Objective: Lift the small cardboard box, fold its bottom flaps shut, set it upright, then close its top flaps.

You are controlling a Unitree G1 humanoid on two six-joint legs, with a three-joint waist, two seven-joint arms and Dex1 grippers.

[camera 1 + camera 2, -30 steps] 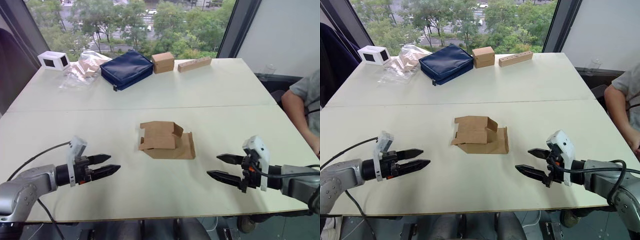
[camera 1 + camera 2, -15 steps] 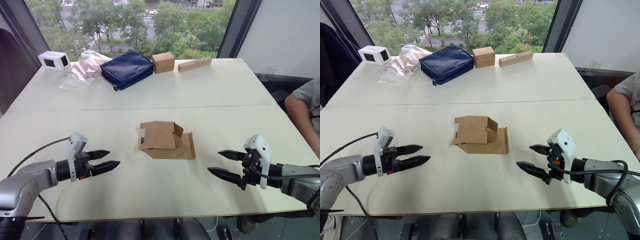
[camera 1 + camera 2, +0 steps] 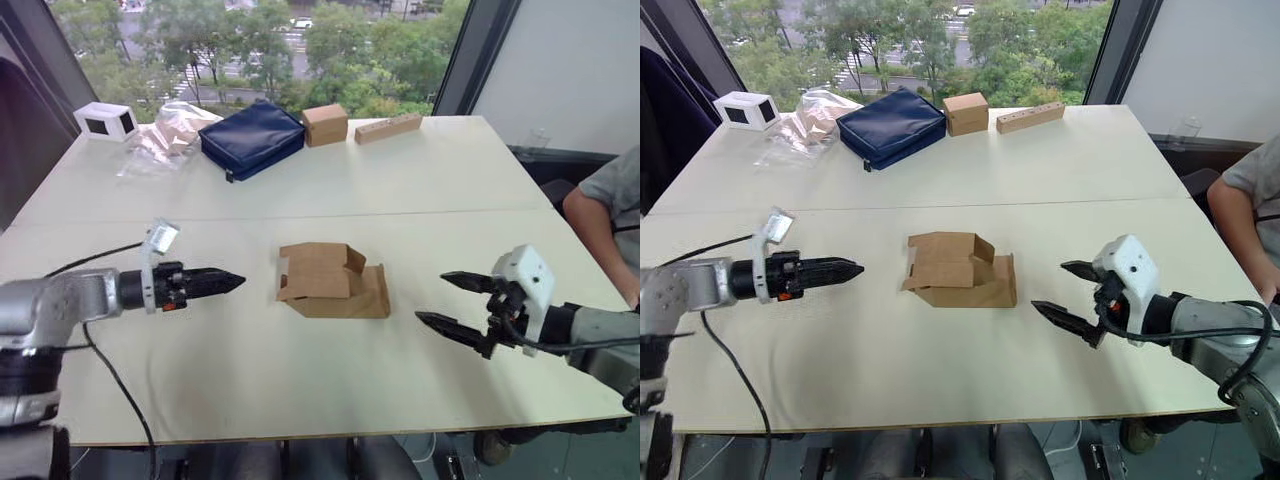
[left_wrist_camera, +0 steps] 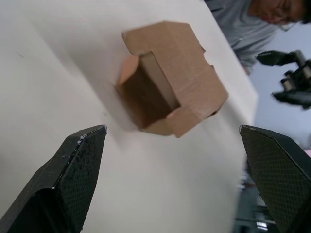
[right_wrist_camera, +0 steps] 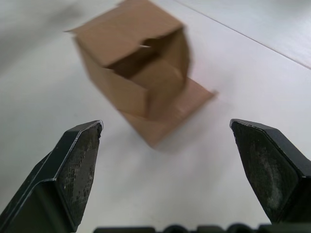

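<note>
The small cardboard box (image 3: 333, 281) lies on its side at frame center, flaps loose. My left gripper (image 3: 228, 281) and right gripper (image 3: 452, 302) flank it, both spread wide, empty. Pinching 1 loose flap could crumple it.

The small cardboard box (image 3: 330, 281), plain brown, lies on its side mid-table, flaps (image 3: 375, 290) open at both ends, one spread flat rightward.

Bare white table (image 3: 250, 370) on both sides of the small brown cardboard box (image 3: 330, 281); nothing between it and either black two-fingered gripper, left (image 3: 232, 281) or right (image 3: 452, 300). Blue pouch (image 3: 252, 137), cardboard cube (image 3: 325, 124), tan block (image 3: 388, 127) close together along far edge.
</note>
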